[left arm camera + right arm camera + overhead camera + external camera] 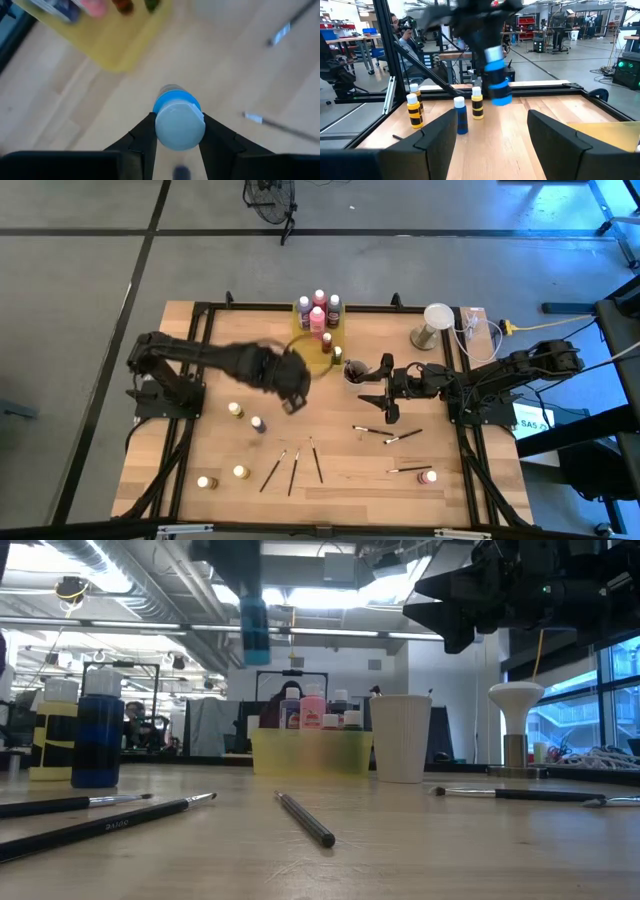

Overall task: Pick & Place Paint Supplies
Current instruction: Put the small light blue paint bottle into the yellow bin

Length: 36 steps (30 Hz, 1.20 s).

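One blue bottle (179, 120) hung clamped in the left pincer (177, 145) near the tray (303, 352); next, lowering inside. Right pincer (492, 135) waited apart.

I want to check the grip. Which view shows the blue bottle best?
The left wrist view: the blue bottle sits between the left gripper fingers. Right wrist and low views show it blurred; the high view hides it.

The left gripper (293, 390) is a dark smear from above, hiding the light blue bottle (179, 120) it carries. At table height that bottle (255, 630) is blurred, its top lost against the arm. Bottles (312, 708) in the yellow tray (310, 753) show only above its wall. A person holding a camera can be made out beyond the table.
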### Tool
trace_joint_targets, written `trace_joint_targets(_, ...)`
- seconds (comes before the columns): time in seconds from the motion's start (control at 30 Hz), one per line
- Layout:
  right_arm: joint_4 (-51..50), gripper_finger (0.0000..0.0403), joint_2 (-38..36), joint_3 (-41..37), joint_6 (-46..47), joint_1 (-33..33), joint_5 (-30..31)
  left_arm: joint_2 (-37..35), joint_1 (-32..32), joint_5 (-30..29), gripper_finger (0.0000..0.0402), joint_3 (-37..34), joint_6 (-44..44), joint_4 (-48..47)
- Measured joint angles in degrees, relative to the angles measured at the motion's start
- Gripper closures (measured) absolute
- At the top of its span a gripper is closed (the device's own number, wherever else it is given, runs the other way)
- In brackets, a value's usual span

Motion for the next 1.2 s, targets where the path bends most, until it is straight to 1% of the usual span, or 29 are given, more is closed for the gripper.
trace_joint_targets(0.2, 0.0, 0.0160, 0.0, 0.0, -0.1, 0.0, 0.0, 0.0, 11.1, 1.4, 0.0287, 2.6, 6.7, 1.0)
trace_joint_targets(0.3, 0.0, 0.0160, 0.0, 0.0, -0.3, 0.0, 0.0, 0.0, 17.6, 3.9, 0.0287, 2.6, 8.7, 2.5)
trace_joint_targets(0.43, 0.0, 0.0160, 0.0, 0.0, -0.2, 0.0, 0.0, 1.9, 25.0, 6.4, 0.0287, 2.6, 9.2, 8.7)
trace_joint_targets(0.53, -0.8, 0.0160, 0.0, 0.0, -0.2, 0.0, 0.0, 4.1, 28.2, 9.5, 0.0287, 2.6, 9.6, 12.9)
trace_joint_targets(0.63, -2.7, 0.0160, 0.0, 0.0, -0.2, 0.0, -0.4, 7.2, 29.8, 11.2, 0.0287, 2.6, 9.7, 13.8)
trace_joint_targets(0.9, -4.3, 0.0160, 0.0, 0.0, -0.1, 0.0, -0.6, 15.6, 32.0, 11.6, 0.0286, 2.5, 9.9, 13.8)
trace_joint_targets(1.0, -4.3, 0.0160, 0.0, 0.0, -0.2, 0.0, -1.6, 17.5, 32.8, 11.7, 0.0287, 2.5, 10.4, 13.9)
trace_joint_targets(1.2, -4.1, 0.0160, 0.0, 0.0, -0.2, 0.0, -1.6, 20.2, 32.9, 10.8, 0.0281, 2.5, 11.2, 14.0)
